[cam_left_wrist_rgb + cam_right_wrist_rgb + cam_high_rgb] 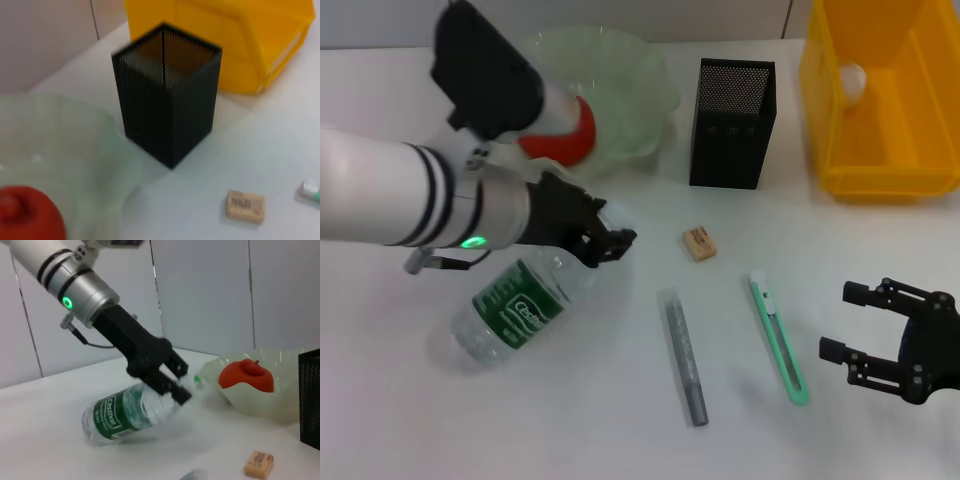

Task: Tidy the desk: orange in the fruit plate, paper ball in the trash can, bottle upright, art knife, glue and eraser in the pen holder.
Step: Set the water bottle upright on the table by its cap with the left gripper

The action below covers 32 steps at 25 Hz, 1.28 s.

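Bottle [520,305] lies on its side on the table [620,420], cap end toward the fruit plate [640,90], base toward the near left. Left hand [605,243] sits at the bottle's shoulder and neck; in the right wrist view its fingers [172,385] appear closed around the neck, the cap end slightly raised, though the exact contact is partly hidden by clear plastic. Judged handling: thin clear plastic, seemingly empty or nearly so, hence light, smooth, prone to roll and to dent under a hard squeeze; the neck is the stiffest place to hold and gives a pivot for tipping it upright on its base. Green label [513,307] carries white script, perhaps starting with "C", not legible enough to name the brand. Orange [565,135] already rests in the plate; paper ball [852,80] is in the yellow bin [880,170]. Eraser [699,243] lies flat just before the mesh pen holder [732,125], small and firm, with a printed mark too small to read. Glue [684,357], a grey stick, rigid, may roll; art knife [779,338], green, flat, thin, best pinched across its width. Right hand [880,330] hovers near the knife's near end, fingers spread apart, holding nothing.
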Motion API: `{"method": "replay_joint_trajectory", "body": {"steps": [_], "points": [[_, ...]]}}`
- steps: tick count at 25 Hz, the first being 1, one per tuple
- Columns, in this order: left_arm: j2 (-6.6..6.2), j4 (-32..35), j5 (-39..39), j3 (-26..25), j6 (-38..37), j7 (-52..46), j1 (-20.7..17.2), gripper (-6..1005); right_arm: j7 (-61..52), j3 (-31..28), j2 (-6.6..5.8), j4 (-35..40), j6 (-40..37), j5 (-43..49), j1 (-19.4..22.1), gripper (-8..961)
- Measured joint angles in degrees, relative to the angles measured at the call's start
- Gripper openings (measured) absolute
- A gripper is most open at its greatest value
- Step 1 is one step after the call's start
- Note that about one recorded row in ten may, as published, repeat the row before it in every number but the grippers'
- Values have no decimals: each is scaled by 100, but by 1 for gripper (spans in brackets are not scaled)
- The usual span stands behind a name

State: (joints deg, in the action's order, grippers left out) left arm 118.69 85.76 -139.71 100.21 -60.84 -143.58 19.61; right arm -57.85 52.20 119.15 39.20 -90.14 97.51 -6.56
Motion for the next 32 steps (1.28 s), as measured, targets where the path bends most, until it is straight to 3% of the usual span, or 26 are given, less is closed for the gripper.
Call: {"method": "replay_joint_trajectory", "body": {"steps": [3, 8, 18, 32], "points": [[-9, 252, 737, -443, 10, 895, -379, 439, -66, 0, 2, 18, -5, 0, -23, 745], [-10, 203, 1681, -931, 14, 1916, -661, 439, -162, 0, 3, 63, -47, 5, -65, 745], [-25, -605, 3781, -1992, -332, 4135, -1030, 440, -367, 20, 3, 155, -66, 35, -111, 744], [-22, -941, 4107, -2244, -382, 4419, -993, 467, -491, 4, -5, 220, -128, 40, -154, 745]]}}
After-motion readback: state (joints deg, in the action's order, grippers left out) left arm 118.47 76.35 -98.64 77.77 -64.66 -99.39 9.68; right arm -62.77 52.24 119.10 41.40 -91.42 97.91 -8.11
